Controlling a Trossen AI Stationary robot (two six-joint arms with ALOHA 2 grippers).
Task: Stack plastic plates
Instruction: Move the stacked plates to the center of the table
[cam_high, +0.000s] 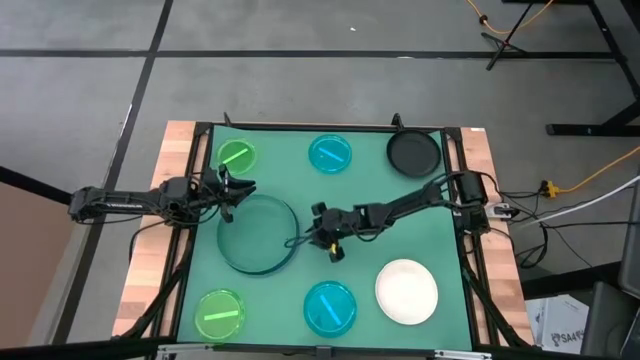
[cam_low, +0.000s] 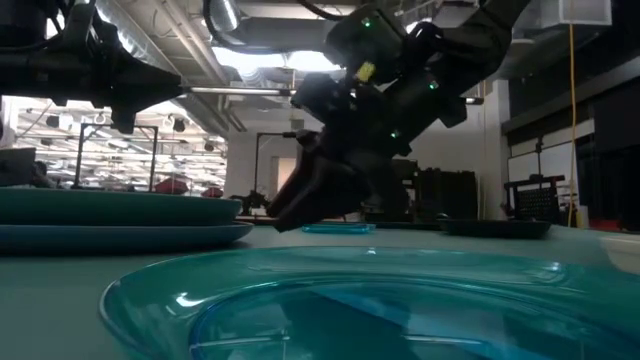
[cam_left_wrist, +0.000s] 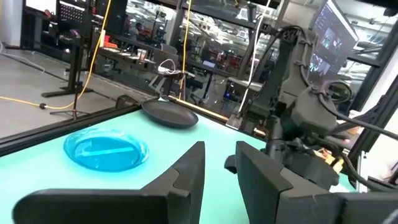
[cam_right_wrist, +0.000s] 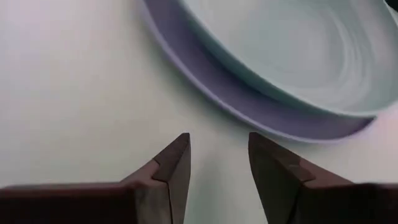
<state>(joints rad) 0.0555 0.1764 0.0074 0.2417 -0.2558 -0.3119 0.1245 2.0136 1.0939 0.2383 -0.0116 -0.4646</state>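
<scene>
Beside the two stacked large plates (cam_high: 257, 234) at mid-counter, your right gripper (cam_high: 324, 240) hangs with fingers apart and empty, the left gripper (cam_high: 232, 192) likewise, so next move the right gripper to the stack's edge.

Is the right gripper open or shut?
Open. The right gripper shows a clear gap between its fingers, nothing held, just short of the stacked large plates.

A green mat (cam_high: 370, 190) is laid over a wooden table (cam_high: 150, 260), centre frame. Grey floor (cam_high: 300, 60) fills the top. An orange cable (cam_high: 595, 170) is seen at right.
</scene>
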